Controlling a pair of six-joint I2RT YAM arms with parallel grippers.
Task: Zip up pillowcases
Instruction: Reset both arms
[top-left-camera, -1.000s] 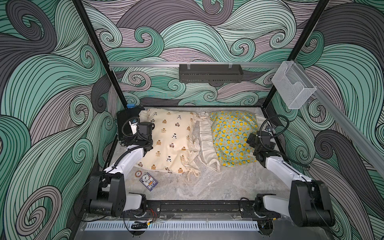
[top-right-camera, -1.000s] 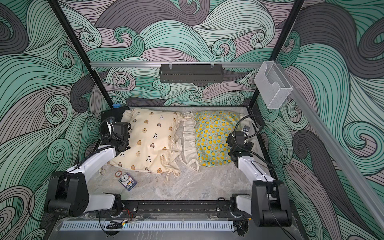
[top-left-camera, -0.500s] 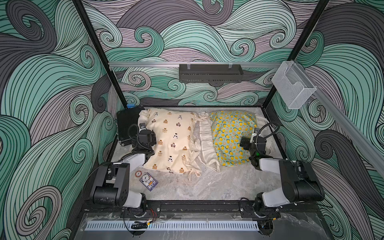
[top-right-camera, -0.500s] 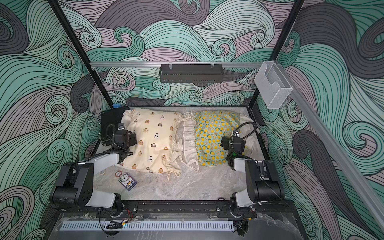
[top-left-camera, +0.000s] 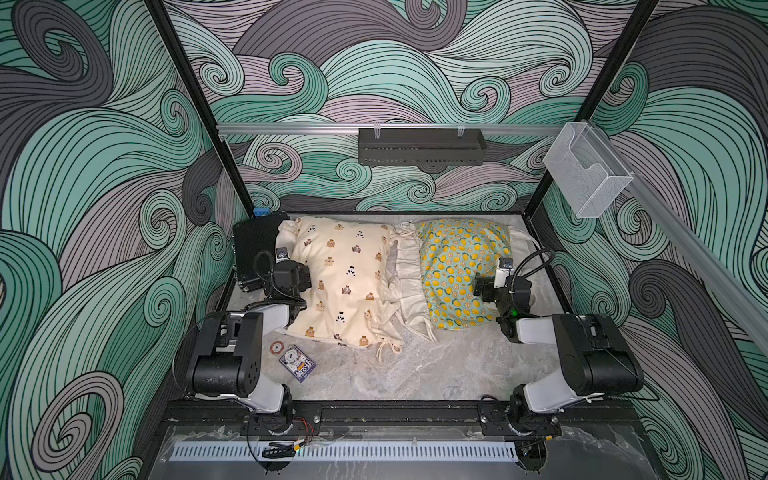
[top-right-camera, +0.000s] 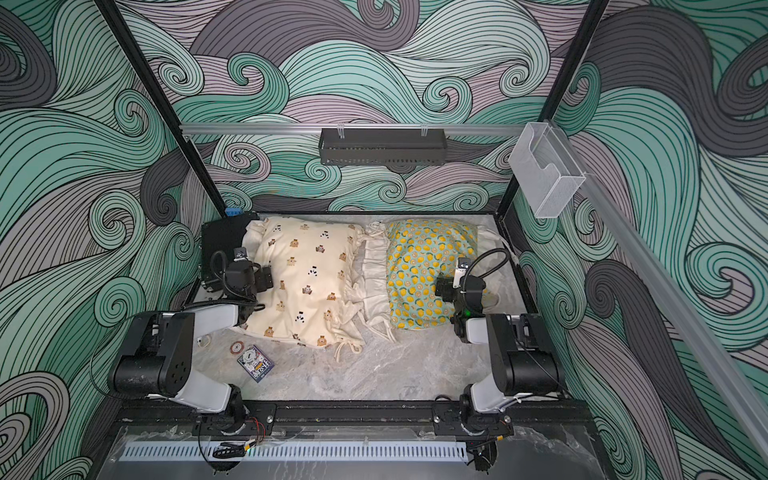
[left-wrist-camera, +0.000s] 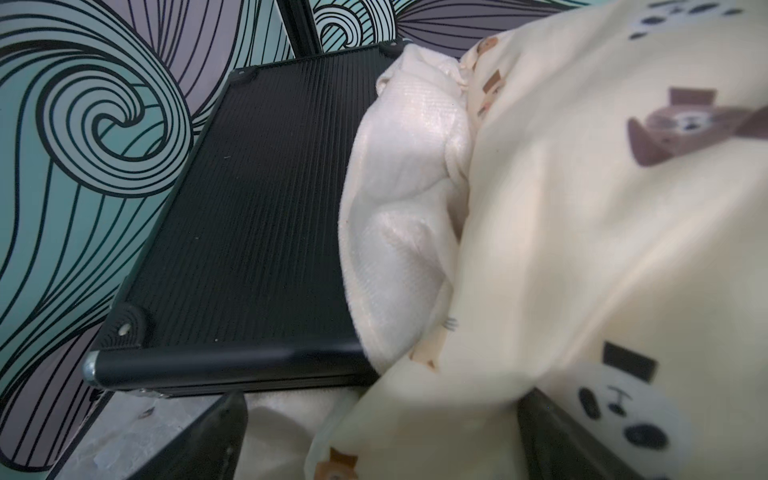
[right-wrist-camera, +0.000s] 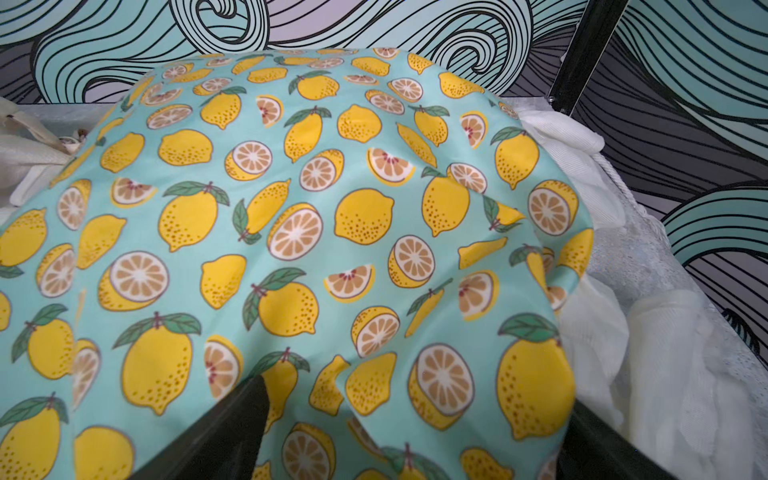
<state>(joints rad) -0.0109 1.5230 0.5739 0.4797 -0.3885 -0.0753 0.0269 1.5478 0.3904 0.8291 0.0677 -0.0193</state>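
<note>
Two cases: the bear case (top-left-camera: 345, 282) and the lemon case (top-left-camera: 457, 266) are lying side by side at the back of the table (top-left-camera: 415, 374), with their ruffles (top-left-camera: 405, 270) touching between them.
Left gripper (top-left-camera: 306, 279): it is standing wide open at the bear case's outer edge. Fabric is bulging between its jaws, but nothing is being pinched.
Right gripper (top-left-camera: 481, 286): it is gaping just as wide over the lemon case's outer side and is gripping nothing.
Handling: both cases are looking light, soft and stuffed. The cloth is likely going to bunch and slide under a pull, so one gripper probably needs to be pinning the seam while the other is drawing the slider.
Hold: the zip pull and the cloth edge just beside it are looking like the best places, not the puffy middle.
Clue: a white ruffle of the bear case is lying beside the black box (top-left-camera: 253, 249), so its opening is possibly lying there.
Hidden: no zip or pull is showing in any view. Ruffles and arms are covering the edges.
Blur: the left wrist view is smearing the nearest fabric.
</note>
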